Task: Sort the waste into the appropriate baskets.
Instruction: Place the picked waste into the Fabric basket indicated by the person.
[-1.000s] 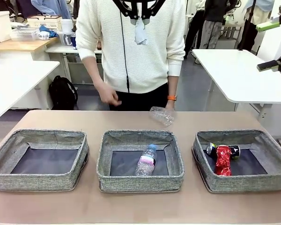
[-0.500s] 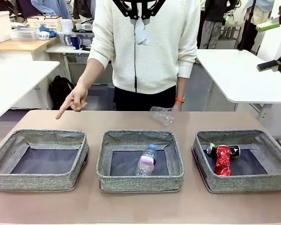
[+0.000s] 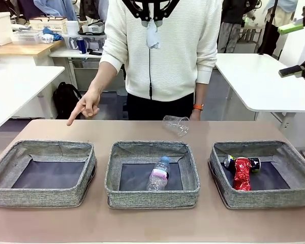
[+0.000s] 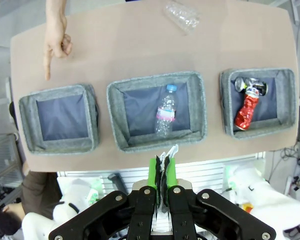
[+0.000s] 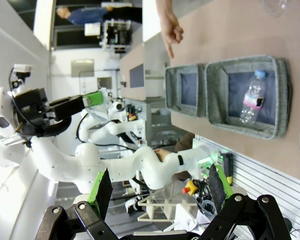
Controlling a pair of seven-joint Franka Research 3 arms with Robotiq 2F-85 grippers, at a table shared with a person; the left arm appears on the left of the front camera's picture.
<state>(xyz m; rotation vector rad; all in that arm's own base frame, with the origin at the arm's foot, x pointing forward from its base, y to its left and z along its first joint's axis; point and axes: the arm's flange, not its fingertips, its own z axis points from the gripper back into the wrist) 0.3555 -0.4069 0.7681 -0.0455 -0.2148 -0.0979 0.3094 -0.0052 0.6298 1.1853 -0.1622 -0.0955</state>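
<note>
Your left gripper (image 4: 162,167) has its green pads pressed together. It hangs high over the near edge of the table (image 4: 115,30).

- **Middle basket:** straight out past the left gripper's fingertips sits the middle basket (image 4: 155,81). The clear bottle (image 4: 166,111) lies on its dark bottom, with the blue cap pointing away from the gripper.
- **Right basket:** to that gripper's right is the right basket (image 4: 289,100). It holds the crushed red can (image 4: 246,111), with the dark can (image 4: 252,86) against the red can's far end.
- **Left basket:** to the gripper's left is the left basket (image 4: 57,91). Beyond it, the person's hand (image 4: 55,42) points 1 finger down at the table, just past that basket's far wall.
- **Cup:** the clear cup (image 4: 182,15) lies on its side on the table beyond the middle basket. It is near the far edge, the piece of waste farthest from the gripper.

Your right gripper (image 5: 159,190) has its fingers spread wide apart. It is raised off the right end of the table, well apart from all 3 baskets.
</note>
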